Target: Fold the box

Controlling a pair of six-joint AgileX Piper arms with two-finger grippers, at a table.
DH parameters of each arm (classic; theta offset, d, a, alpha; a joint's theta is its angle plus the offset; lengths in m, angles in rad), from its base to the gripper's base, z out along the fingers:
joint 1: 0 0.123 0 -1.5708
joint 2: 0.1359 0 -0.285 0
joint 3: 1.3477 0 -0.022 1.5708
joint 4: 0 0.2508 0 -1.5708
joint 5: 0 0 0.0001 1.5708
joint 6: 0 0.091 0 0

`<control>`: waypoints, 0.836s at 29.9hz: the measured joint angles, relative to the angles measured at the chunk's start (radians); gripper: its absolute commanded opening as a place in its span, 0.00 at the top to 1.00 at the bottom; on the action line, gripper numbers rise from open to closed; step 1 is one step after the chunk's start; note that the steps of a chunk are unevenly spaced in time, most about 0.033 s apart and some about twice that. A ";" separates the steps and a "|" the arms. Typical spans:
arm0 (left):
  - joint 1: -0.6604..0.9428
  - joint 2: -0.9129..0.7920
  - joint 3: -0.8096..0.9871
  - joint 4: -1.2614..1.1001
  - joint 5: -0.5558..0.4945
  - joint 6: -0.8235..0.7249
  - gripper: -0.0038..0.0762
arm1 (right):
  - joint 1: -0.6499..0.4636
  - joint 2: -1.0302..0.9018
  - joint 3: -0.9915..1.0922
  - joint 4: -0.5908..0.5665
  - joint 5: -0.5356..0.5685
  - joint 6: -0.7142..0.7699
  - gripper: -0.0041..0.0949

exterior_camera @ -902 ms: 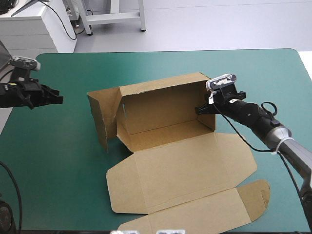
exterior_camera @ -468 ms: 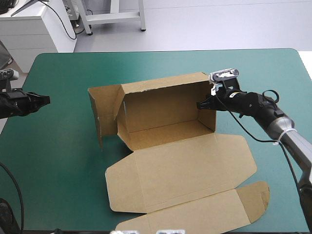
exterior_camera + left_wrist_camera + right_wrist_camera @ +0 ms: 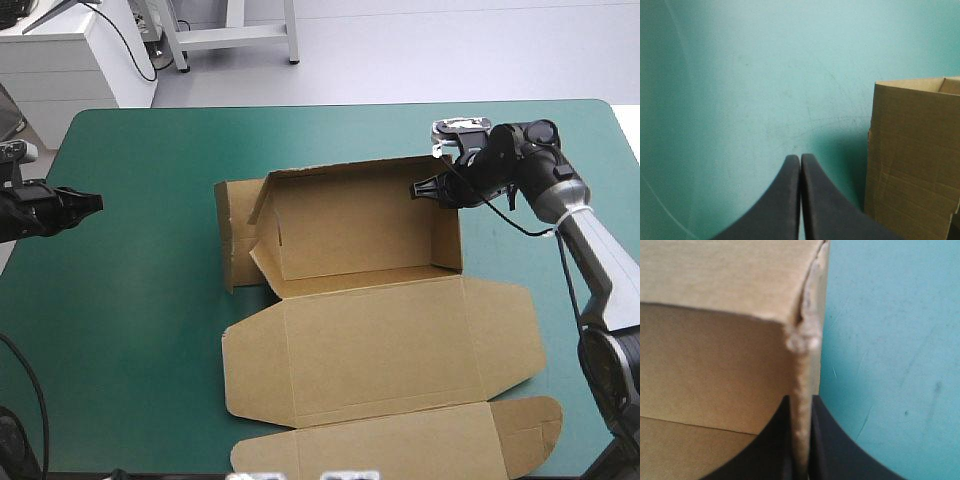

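The brown cardboard box (image 3: pixel 370 350), back and end walls raised and lid flat, lies mid-way on the teal-green table cover (image 3: pixel 130 330); we judge its walls half set, our right gripper (image 3: pixel 418 189) pinching its right wall's far corner, while our left gripper (image 3: pixel 95 202), fingers pressed together and empty, waits well off its left side, needed next at the splayed left flap (image 3: pixel 235 240).

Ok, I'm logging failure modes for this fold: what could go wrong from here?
1. The right jaws pinch the brown cardboard box by one thin wall edge under a frayed corner; a hard pull may tear it or slip off.
2. The left jaws are shut, far from the box, so its splayed left flap is unsupported and raised walls might fall open.
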 measured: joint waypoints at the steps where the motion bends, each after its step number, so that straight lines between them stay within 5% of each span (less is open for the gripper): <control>1: 0.000 0.000 0.000 0.000 0.000 0.000 0.96 | 0.000 0.008 -0.018 0.000 0.034 0.013 0.97; 7: 0.000 0.000 0.000 0.000 -0.001 0.000 0.96 | 0.000 0.076 -0.104 0.000 0.184 0.062 0.97; 22: 0.000 0.000 0.000 -0.004 -0.002 0.000 0.96 | -0.012 0.205 -0.149 -0.022 0.134 0.120 0.97; 25: 0.000 0.000 0.000 -0.004 -0.002 0.000 0.96 | -0.012 0.227 -0.184 -0.022 0.146 0.108 0.89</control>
